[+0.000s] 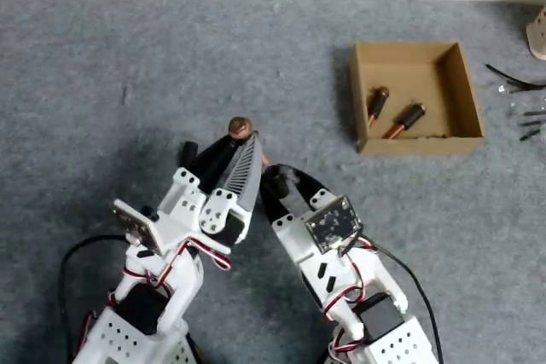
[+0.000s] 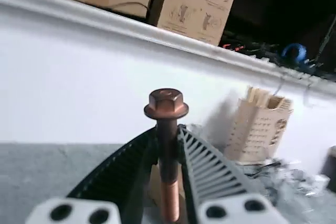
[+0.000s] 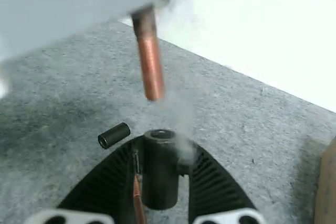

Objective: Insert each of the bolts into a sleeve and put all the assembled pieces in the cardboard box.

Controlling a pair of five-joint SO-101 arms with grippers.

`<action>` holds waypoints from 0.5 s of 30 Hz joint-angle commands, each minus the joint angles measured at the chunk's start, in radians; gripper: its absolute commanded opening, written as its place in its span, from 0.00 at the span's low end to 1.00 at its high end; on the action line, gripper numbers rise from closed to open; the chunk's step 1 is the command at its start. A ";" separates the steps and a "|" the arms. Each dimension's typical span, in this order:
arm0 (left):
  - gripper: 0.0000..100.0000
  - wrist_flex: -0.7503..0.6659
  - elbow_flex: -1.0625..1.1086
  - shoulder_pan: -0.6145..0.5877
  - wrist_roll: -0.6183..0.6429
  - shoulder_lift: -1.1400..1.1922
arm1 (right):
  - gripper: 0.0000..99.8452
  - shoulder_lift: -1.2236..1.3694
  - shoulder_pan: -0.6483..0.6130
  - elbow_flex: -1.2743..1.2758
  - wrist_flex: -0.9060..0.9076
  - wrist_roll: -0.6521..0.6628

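My left claw (image 2: 167, 128) is clamped on a copper bolt (image 2: 166, 104), head up. Its shank hangs above the black sleeve (image 3: 159, 174), tip not touching the sleeve mouth. My right claw (image 3: 160, 150) grips that sleeve upright. A spare sleeve (image 3: 114, 135) lies on the grey carpet (image 1: 102, 57) nearby. The cardboard box (image 1: 467, 83) sits well apart, with two assembled pieces (image 1: 377, 104) (image 1: 408, 119) inside.

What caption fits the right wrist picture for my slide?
Right gripper holds a sleeve upright, the bolt hanging above it, another sleeve lying on the carpet.
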 commanded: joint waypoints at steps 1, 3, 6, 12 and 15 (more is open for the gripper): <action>0.01 0.003 0.019 0.025 0.058 -0.008 | 0.00 -0.002 0.018 0.107 -0.033 -0.009; 0.01 0.020 0.019 0.025 0.060 -0.008 | 0.00 -0.002 0.018 0.107 -0.033 -0.009; 0.01 0.087 0.019 0.044 0.061 -0.008 | 0.00 -0.002 0.018 0.107 -0.033 -0.008; 0.01 0.181 0.019 0.084 0.055 -0.008 | 0.00 -0.002 0.016 0.107 -0.030 -0.008; 0.01 0.183 0.019 0.084 0.055 -0.007 | 0.00 -0.002 0.016 0.107 -0.030 -0.008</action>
